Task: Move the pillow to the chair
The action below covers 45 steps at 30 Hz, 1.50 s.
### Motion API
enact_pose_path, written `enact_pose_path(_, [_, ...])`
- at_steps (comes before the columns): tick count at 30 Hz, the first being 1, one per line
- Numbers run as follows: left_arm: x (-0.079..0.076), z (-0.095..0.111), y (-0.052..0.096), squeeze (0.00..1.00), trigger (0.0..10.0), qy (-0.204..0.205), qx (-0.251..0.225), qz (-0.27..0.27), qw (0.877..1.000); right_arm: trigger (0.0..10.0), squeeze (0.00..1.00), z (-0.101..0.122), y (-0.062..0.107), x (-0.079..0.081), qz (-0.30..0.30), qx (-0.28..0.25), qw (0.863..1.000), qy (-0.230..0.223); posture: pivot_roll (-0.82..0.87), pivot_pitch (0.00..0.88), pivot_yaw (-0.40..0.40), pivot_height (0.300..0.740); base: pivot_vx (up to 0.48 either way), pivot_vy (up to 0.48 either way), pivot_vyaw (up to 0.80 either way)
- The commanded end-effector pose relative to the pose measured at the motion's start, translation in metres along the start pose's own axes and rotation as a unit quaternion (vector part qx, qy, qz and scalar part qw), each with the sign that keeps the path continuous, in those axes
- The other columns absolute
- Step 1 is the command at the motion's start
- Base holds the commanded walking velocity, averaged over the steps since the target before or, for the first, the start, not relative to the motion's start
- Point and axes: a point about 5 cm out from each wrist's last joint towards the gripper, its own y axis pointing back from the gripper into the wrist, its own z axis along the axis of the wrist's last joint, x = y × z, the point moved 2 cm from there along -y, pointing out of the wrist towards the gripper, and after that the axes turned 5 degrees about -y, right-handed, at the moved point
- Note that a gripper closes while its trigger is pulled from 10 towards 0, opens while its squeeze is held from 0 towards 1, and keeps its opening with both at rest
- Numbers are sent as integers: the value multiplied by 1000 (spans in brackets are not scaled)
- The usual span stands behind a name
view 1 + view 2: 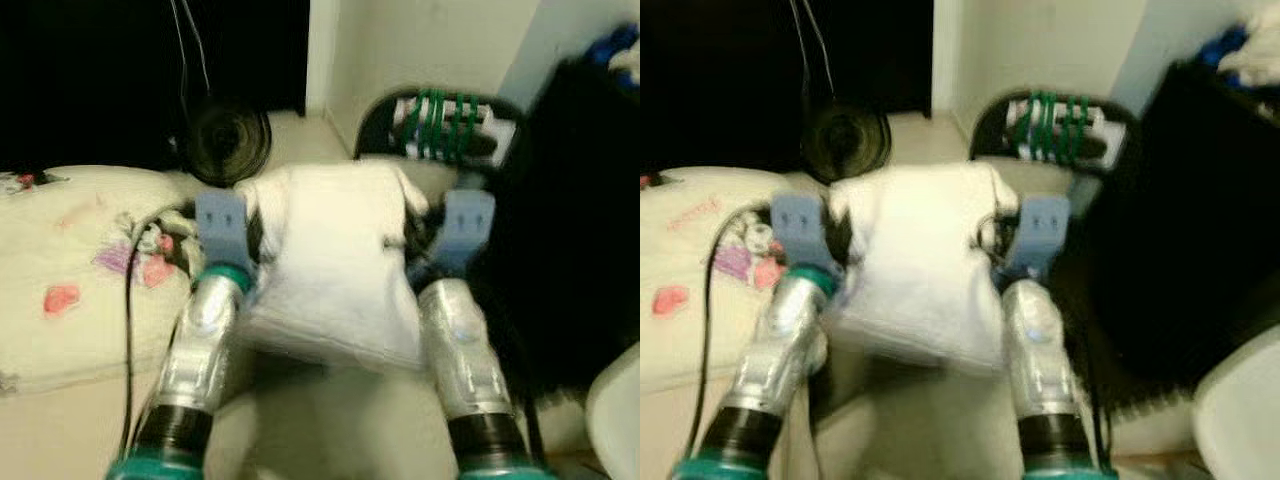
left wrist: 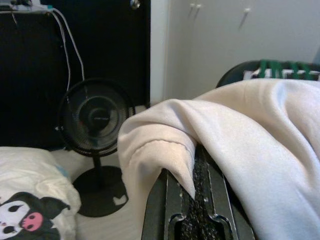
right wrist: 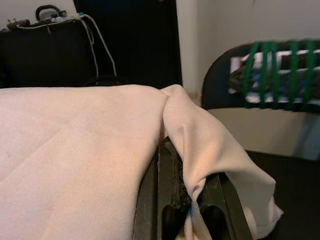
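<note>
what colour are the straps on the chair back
Green, wrapped over the black chair back's straps; the right wrist view shows them best.

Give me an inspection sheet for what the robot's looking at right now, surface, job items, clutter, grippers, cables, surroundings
Surface: pale floor below the arms; a printed bed on the robot's left.
Job's things: white pillow held up between both arms; chair with green straps just ahead.
Clutter: black fan standing on the floor.
Grippers: left gripper and right gripper, each shut on a pillow corner.
Cables: black cable running along the left arm; white cords hanging behind the fan.
Surroundings: white cupboard doors, dark doorway. Head views blurred.
</note>
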Motion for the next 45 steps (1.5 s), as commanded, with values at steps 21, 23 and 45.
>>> enact_pose_path(21, [-18,8,-3,0,10000,1,-21,-35,999,10000,0,8,-3,11,23,-22,999,1,21,0,64,740,366,0,0])
enact_pose_path(23, [-18,8,-4,0,10000,1,-21,-37,999,10000,0,8,-3,10,22,-22,1000,1,22,0,65,740,368,0,0])
enact_pose_path(45, [-21,7,-3,0,10000,-8,-15,-42,999,10000,0,8,-2,10,18,-23,1000,0,21,3,70,740,67,-178,0])
